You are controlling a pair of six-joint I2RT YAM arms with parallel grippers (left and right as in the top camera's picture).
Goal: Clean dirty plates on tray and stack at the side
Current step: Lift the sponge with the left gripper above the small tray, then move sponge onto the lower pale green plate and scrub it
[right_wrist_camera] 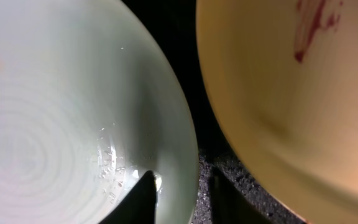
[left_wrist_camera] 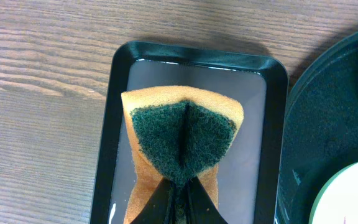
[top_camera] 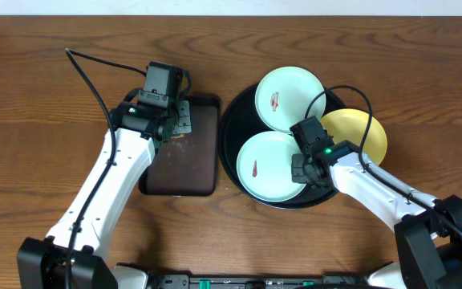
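The round black tray (top_camera: 239,120) holds three dirty plates: a mint plate (top_camera: 291,96) at the back, a mint plate (top_camera: 267,164) at the front and a yellow plate (top_camera: 363,132) at the right, each with a reddish smear. My right gripper (top_camera: 303,168) straddles the front mint plate's (right_wrist_camera: 55,118) right rim, one finger inside it and one on the tray, with a small gap showing. The yellow plate (right_wrist_camera: 291,93) lies just beyond. My left gripper (left_wrist_camera: 182,196) is shut on an orange sponge with a green scouring pad (left_wrist_camera: 182,134), folded, over the rectangular tray.
The dark-brown rectangular tray (top_camera: 203,172) lies left of the black tray and holds a thin film of water (left_wrist_camera: 253,124). Bare wooden table (top_camera: 38,120) surrounds both trays. Water drops sit on the front mint plate near my right finger.
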